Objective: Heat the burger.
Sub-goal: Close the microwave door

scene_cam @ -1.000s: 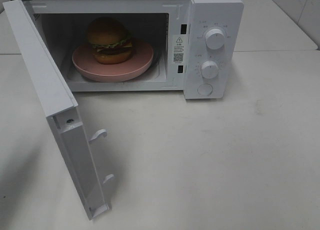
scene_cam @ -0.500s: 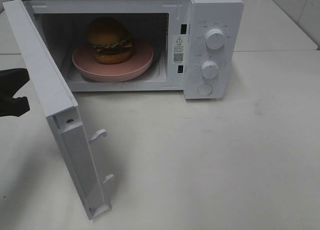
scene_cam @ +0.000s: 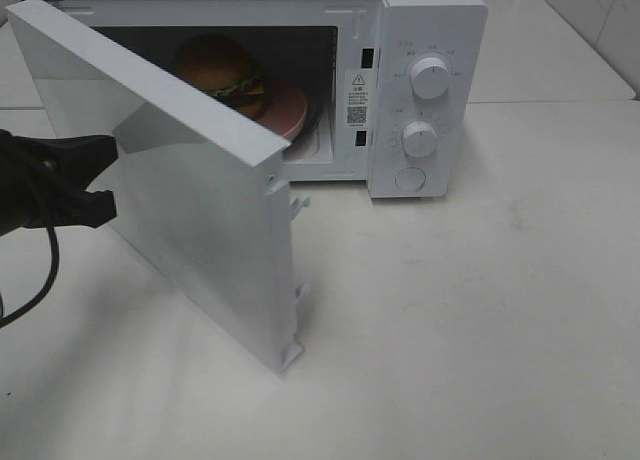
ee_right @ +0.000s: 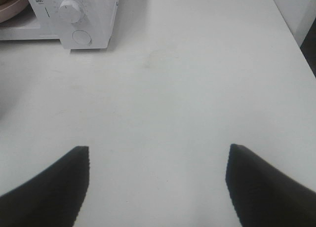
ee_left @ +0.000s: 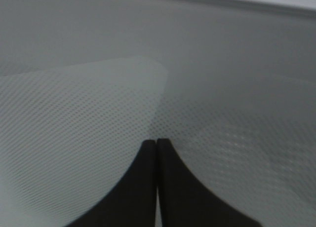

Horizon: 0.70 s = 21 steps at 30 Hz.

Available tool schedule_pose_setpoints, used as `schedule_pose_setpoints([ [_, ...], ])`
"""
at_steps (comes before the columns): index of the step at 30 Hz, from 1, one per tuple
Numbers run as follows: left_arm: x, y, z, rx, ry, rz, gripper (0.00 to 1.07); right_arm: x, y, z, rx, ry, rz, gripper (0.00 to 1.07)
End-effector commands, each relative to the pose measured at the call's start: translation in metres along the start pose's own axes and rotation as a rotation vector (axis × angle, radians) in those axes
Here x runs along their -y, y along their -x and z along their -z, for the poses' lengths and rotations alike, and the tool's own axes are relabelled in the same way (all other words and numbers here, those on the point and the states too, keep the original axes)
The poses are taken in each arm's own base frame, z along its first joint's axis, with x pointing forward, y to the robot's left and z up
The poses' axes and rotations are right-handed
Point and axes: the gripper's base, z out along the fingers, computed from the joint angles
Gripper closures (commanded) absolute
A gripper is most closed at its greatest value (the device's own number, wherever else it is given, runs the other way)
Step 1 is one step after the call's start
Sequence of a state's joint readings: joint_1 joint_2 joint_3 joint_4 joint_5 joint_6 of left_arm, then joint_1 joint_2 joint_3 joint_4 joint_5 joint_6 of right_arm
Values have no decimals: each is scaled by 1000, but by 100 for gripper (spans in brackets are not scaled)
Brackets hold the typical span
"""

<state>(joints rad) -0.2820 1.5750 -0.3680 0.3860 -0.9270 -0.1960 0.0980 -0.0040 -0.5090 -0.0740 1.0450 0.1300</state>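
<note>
The burger [scene_cam: 222, 68], with its golden-brown bun and green lettuce, sits on a pink plate [scene_cam: 293, 107] inside the white microwave [scene_cam: 435, 25]. The microwave door [scene_cam: 200, 205] stands about half swung shut and hides part of the burger and plate. My left gripper [scene_cam: 105, 180] is shut, and its tips press on the door's outer face [ee_left: 89, 118], as the left wrist view shows close up [ee_left: 157, 144]. Over bare table to the right of the microwave, my right gripper [ee_right: 158, 150] hangs open with nothing between its fingers; it is out of the exterior view.
The microwave's control panel carries two knobs [scene_cam: 430, 78] [scene_cam: 419, 138] and a round button [scene_cam: 410, 178]. A white table [scene_cam: 470, 320] extends in front and to the right. The right wrist view catches the panel corner [ee_right: 81, 19].
The left gripper has come in from the left edge and pushed the door, which has swung from wide open to about half shut. The burger and plate have not moved.
</note>
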Motion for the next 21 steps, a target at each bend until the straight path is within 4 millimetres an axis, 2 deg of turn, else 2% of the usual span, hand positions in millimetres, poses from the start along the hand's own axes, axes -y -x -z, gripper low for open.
schedule_pose_setpoints([
  [1, 8, 5, -14, 28, -17, 4, 107, 0, -1, 4, 34, 1, 9, 32],
  [7, 19, 9, -36, 43, -21, 19, 107, 0, -1, 4, 34, 1, 9, 32],
  [8, 23, 11, -45, 52, -19, 33, 107, 0, -1, 4, 34, 1, 9, 32],
  [11, 24, 12, -49, 52, -19, 37, 107, 0, -1, 4, 34, 1, 9, 32],
  [13, 32, 14, -65, 54, -14, 58, 107, 0, -1, 4, 34, 1, 9, 32],
  [21, 43, 23, -89, 99, 13, 82, 107, 0, -1, 4, 34, 1, 9, 32],
])
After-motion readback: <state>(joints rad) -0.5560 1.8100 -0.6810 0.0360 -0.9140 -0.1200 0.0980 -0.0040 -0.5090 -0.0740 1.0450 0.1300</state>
